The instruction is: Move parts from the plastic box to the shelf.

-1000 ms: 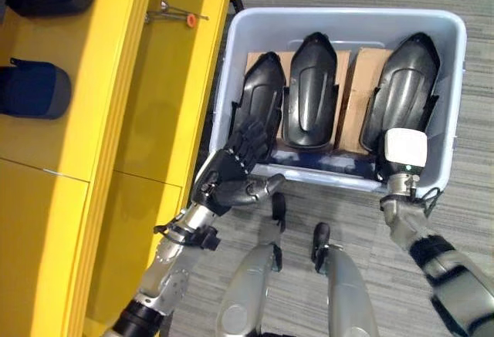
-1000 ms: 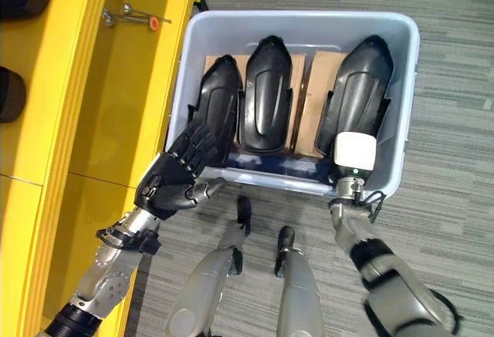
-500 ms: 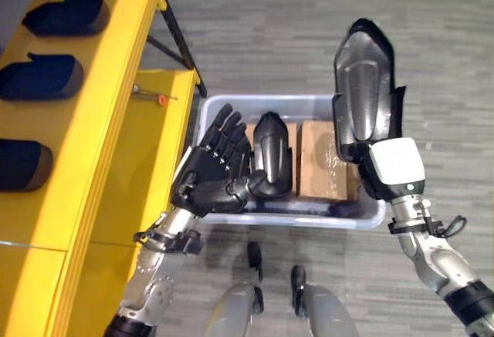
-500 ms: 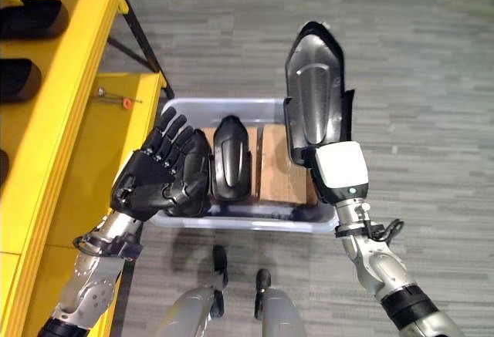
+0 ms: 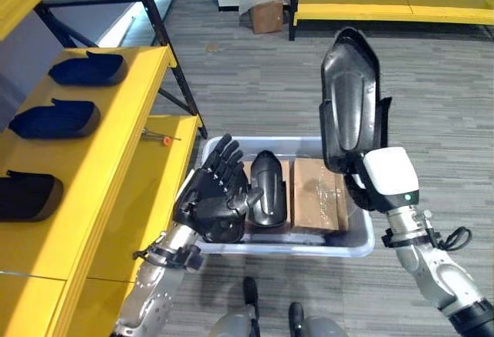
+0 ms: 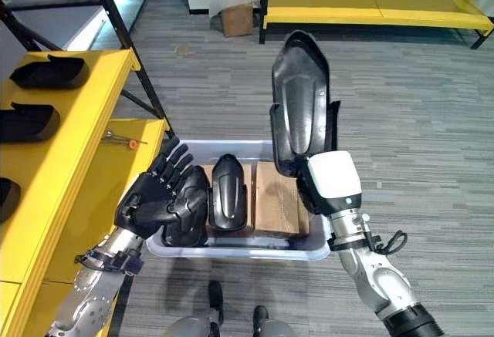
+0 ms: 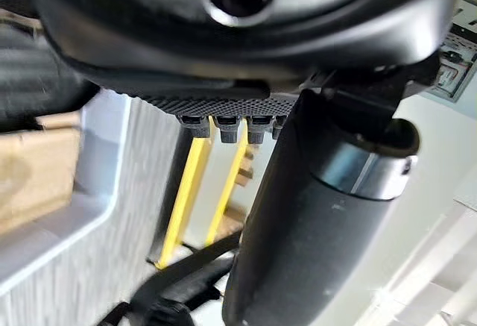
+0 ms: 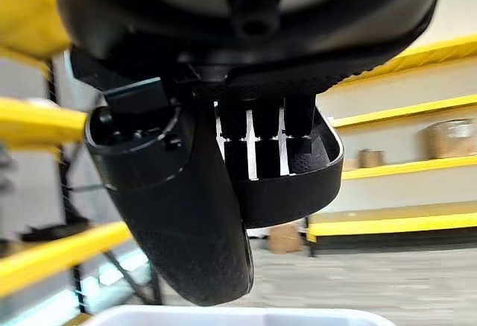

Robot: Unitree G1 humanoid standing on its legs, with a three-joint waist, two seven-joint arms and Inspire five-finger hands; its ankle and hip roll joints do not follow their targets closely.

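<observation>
The right hand [image 5: 384,185], fingers curled round a black part [image 5: 349,98], has lifted it higher at centre frame; the left hand [image 5: 210,197] stays spread over the plastic box [image 5: 363,238].

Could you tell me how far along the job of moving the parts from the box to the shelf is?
Done: three parts already lie on the shelf. In hand: the right hand holds one part upright above the box; the left hand is open over the box's left side. Left: shelving the held part, plus at least one part in the box.
</observation>
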